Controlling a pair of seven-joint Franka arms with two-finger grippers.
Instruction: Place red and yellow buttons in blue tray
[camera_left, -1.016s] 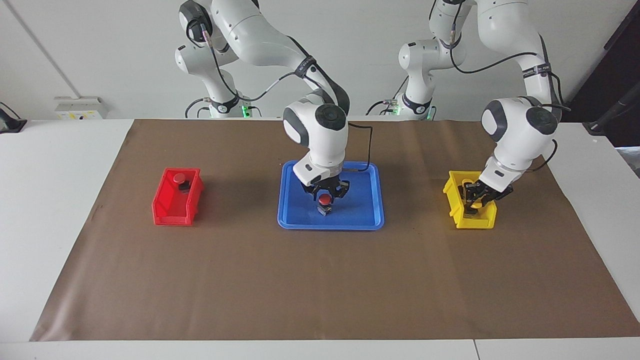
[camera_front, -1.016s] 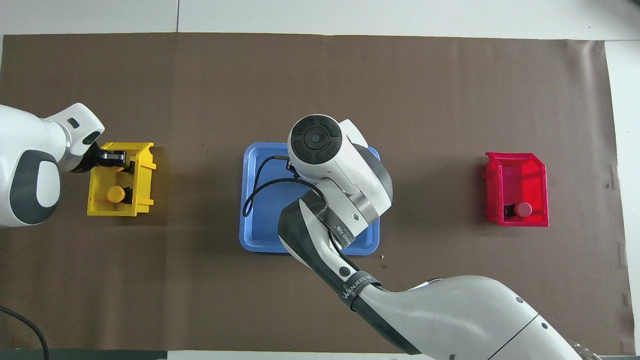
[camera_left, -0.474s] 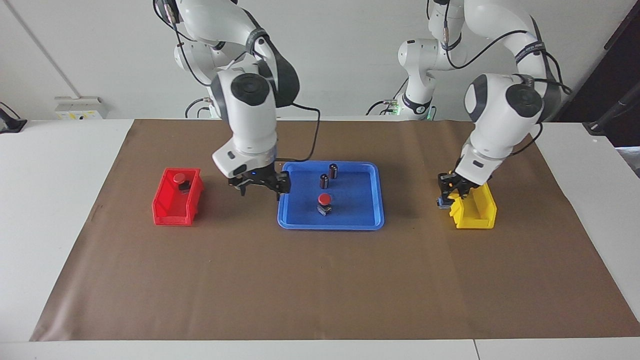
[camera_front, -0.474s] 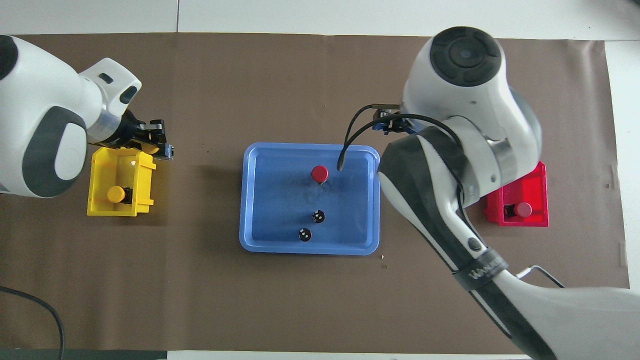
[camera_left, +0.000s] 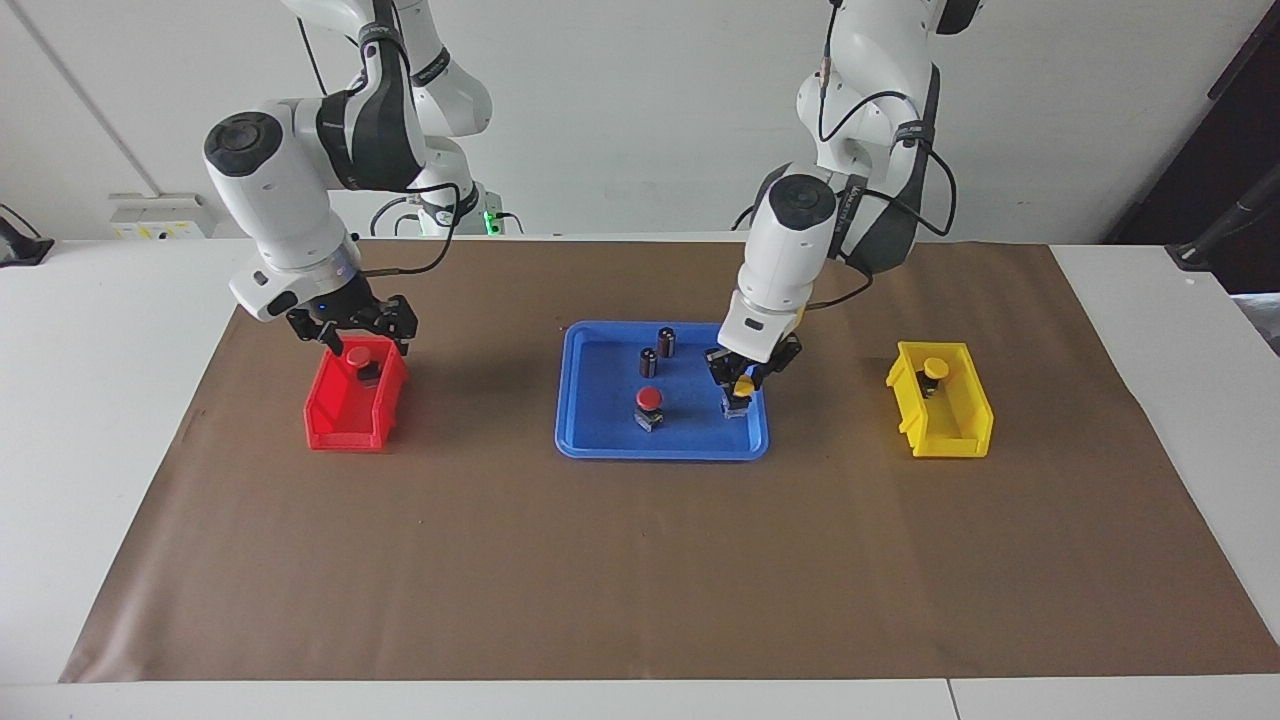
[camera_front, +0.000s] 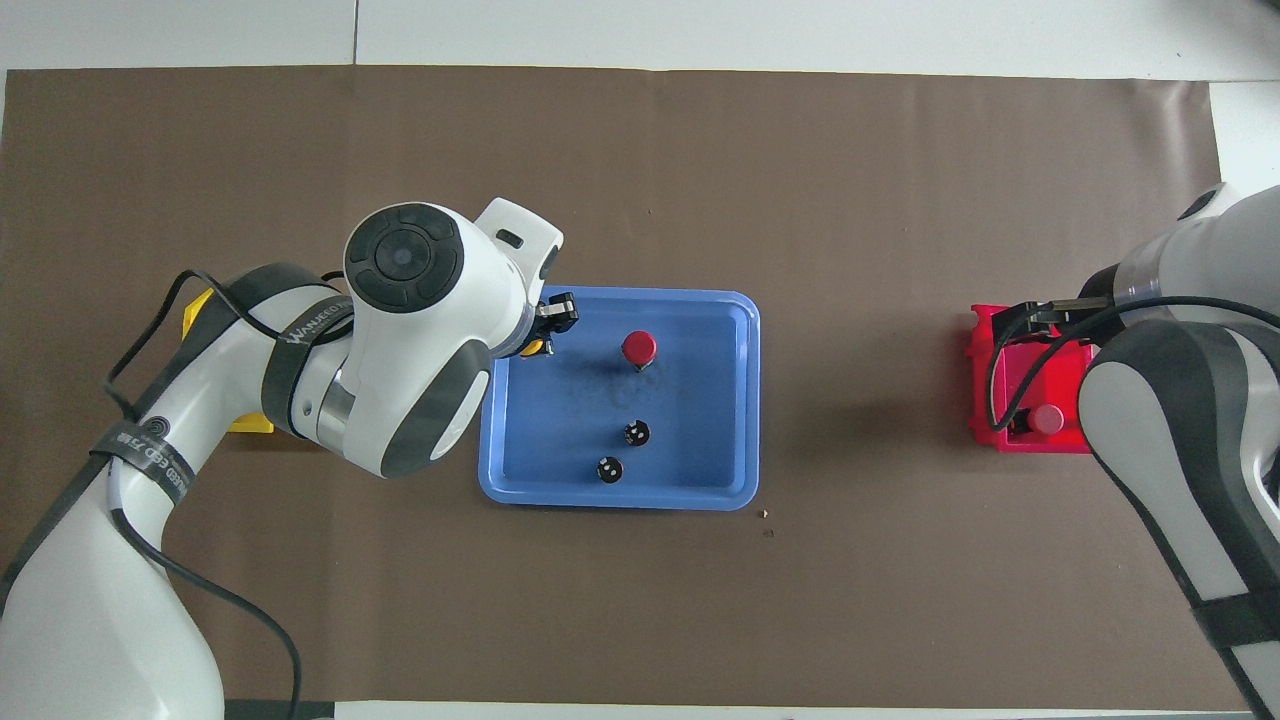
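The blue tray (camera_left: 660, 452) (camera_front: 620, 498) holds one red button (camera_left: 649, 399) (camera_front: 639, 347), standing free. My left gripper (camera_left: 740, 392) (camera_front: 545, 335) is shut on a yellow button (camera_left: 742, 383) (camera_front: 537, 347), low over the tray's end toward the left arm; I cannot tell if its base touches the floor. My right gripper (camera_left: 355, 338) (camera_front: 1035, 320) hangs open high over the red bin, which holds a second red button (camera_left: 358, 354) (camera_front: 1047, 419). Another yellow button (camera_left: 934, 367) sits in the yellow bin (camera_left: 945, 430); the left arm hides it in the overhead view.
Two small dark cylinders (camera_left: 666, 340) (camera_left: 648, 361) stand in the tray, nearer to the robots than the red button. The bins sit at the two ends of the brown mat (camera_left: 640, 560), the tray between them.
The right gripper let go of the red button in the tray and swung over to the red bin. The left gripper carried a yellow button from the yellow bin to the tray.
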